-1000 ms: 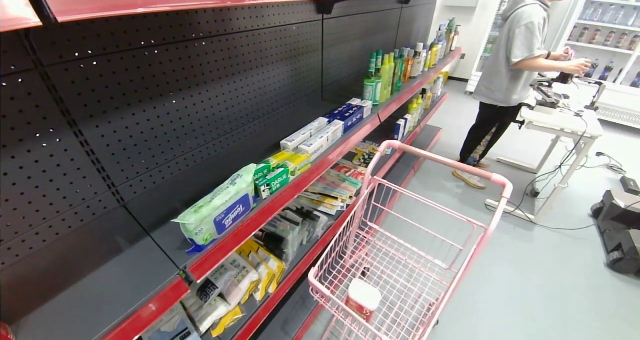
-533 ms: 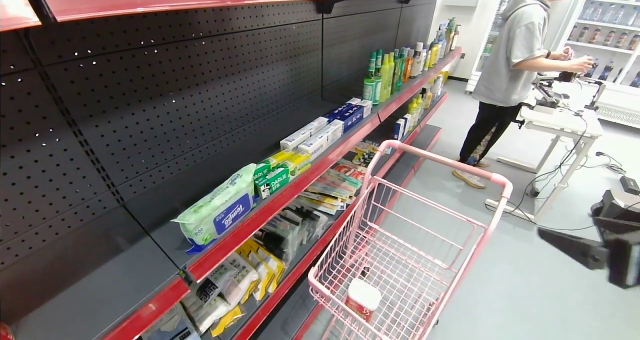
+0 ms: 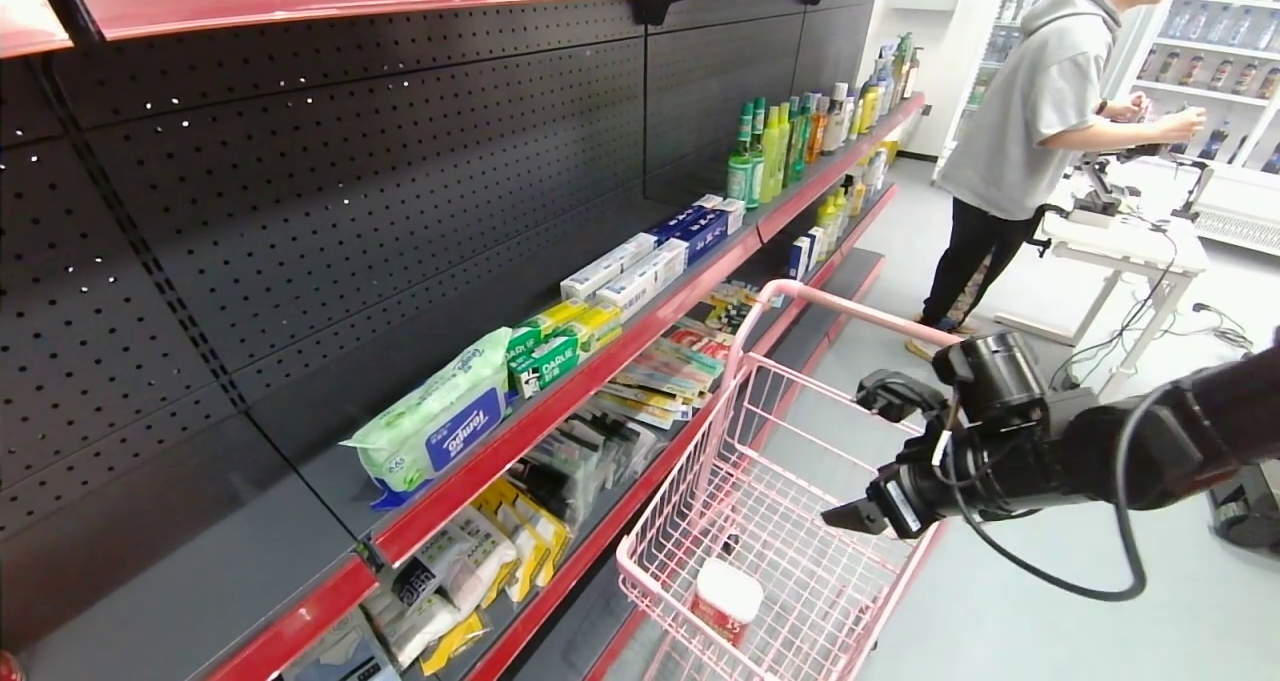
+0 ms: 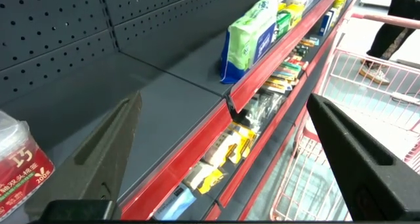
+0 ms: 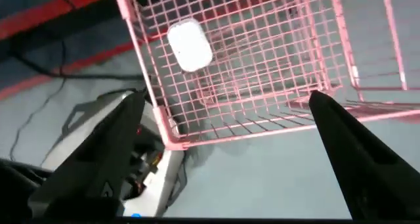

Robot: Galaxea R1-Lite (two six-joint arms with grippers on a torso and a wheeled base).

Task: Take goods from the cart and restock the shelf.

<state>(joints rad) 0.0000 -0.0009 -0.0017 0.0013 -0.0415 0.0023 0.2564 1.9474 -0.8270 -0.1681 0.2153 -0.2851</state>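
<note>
The shelf [image 3: 180, 581] runs along my left, black pegboard behind and red trim on each deck. Its far half is stocked, while the near stretch of the middle deck is bare, so I judge that is where the goods should go. The pink cart [image 3: 880, 313] stands just right of the shelf, parallel to it, with its handle at the far end. That puts the basket within reach of my right arm. My right gripper [image 3: 860, 456] hangs above the basket's right rim with its fingers spread wide and nothing between them, angled down towards the mesh. It is already on its way down. My left gripper [image 4: 223, 99] is over the bare near deck, also spread wide and empty. A red-labelled tub [image 4: 16, 171] stands on that deck just beside it. Further along lies a green pack of wet wipes [image 3: 440, 421], marking where the stocked row begins. The thing to fetch is the white-lidded canister [image 3: 725, 601], upright in the near-left corner of the basket and well below my right fingers. I expect a long reach down and leftward inside the wire walls.
</note>
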